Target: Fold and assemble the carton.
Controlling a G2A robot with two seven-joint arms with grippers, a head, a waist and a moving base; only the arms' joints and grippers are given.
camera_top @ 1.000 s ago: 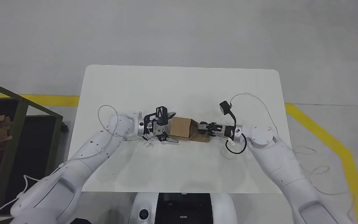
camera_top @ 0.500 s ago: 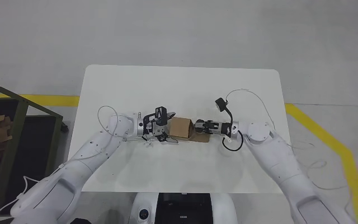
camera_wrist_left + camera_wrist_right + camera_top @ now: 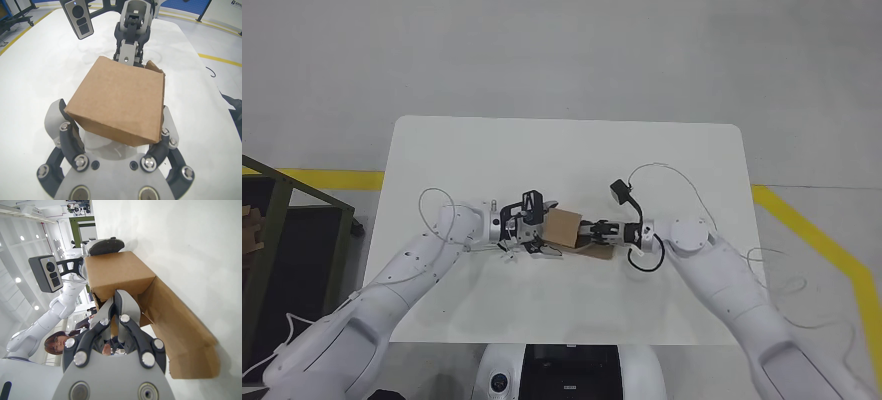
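A brown carton (image 3: 564, 226) stands half folded in the middle of the white table (image 3: 442, 150). My left gripper (image 3: 539, 232) straddles its left end, and the fingers (image 3: 64, 113) are spread wide open around the carton (image 3: 117, 98). My right gripper (image 3: 588, 232) meets the opposite, open end with its fingers together. In the right wrist view its tips (image 3: 115, 294) touch the edge of the carton (image 3: 117, 270) beside a small side flap (image 3: 144, 319). A long flap (image 3: 179, 332) lies flat on the table toward the right arm. The right gripper (image 3: 129, 56) rises behind the carton's far edge.
A thin cable (image 3: 682, 175) loops over the table behind the right arm. A dark green rack (image 3: 282, 230) stands off the table's left side. Open table surface lies beyond the carton and toward the front edge.
The right arm has slid left toward the carton, bringing its shut fingers up against the open end. The left arm and carton have barely moved.
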